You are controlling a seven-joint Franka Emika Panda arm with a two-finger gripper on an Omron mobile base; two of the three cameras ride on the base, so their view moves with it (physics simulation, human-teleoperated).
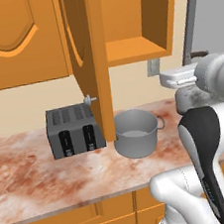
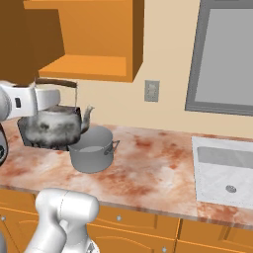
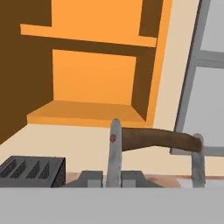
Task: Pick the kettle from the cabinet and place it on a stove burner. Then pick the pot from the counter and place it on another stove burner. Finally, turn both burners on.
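Hand clamped on kettle handle (kettle hangs below); above pot.

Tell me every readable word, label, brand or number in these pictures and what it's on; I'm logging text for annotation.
None: no readable text in any view.
The toaster, pot, kettle and cabinet carry no lettering.
The wall outlet is blank.
A small red mark on the kettle's handle post is too blurred to read.
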